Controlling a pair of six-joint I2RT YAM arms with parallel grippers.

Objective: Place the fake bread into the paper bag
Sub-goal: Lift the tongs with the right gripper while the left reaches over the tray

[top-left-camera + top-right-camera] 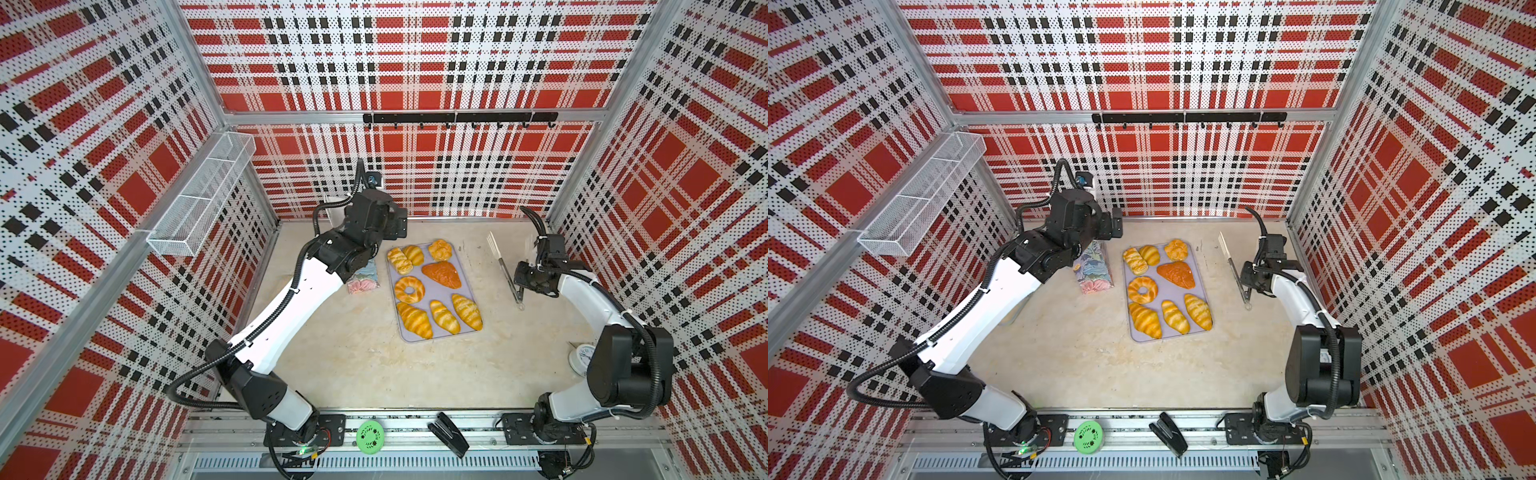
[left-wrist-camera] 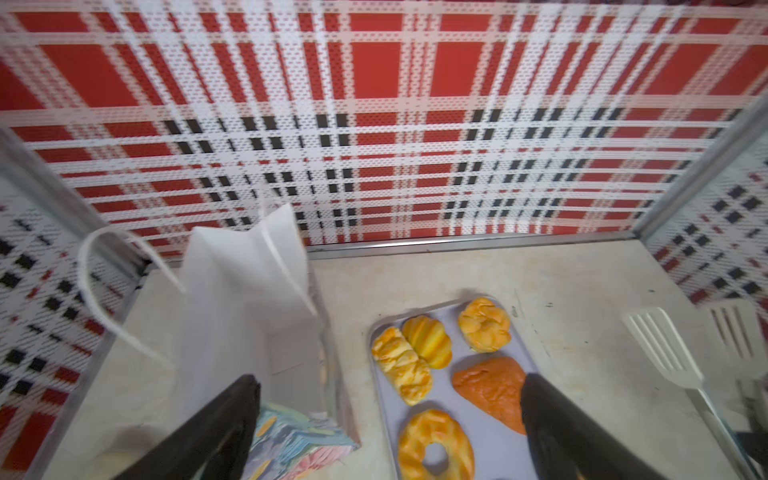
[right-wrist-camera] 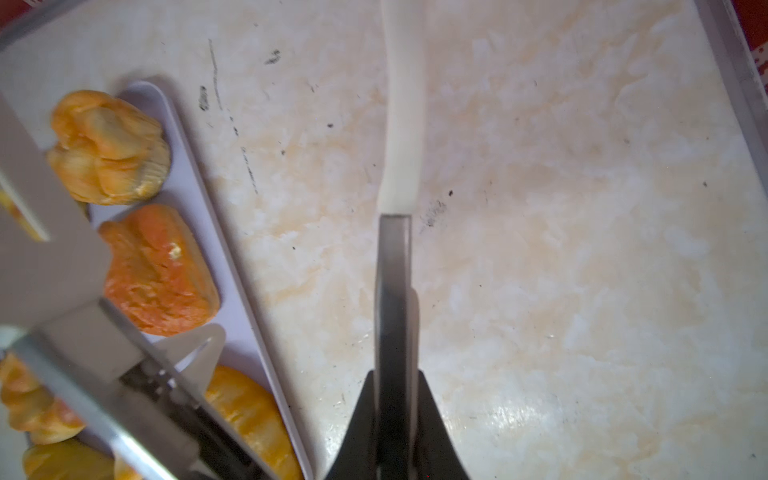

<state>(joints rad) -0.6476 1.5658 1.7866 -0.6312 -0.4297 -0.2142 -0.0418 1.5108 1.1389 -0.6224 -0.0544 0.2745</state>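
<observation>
Right gripper (image 3: 392,415), clamped on one arm of steel, white-tipped tongs (image 3: 392,270), seems at tool pickup; next, lift them over the glossy golden toy pastries (image 3: 108,145) alongside.

Left arm (image 1: 282,307) stretches toward upper centre, left gripper (image 2: 389,381) spread wide — right gripper (image 3: 392,376), mid-right, clamps the tongs (image 3: 392,266).
</observation>
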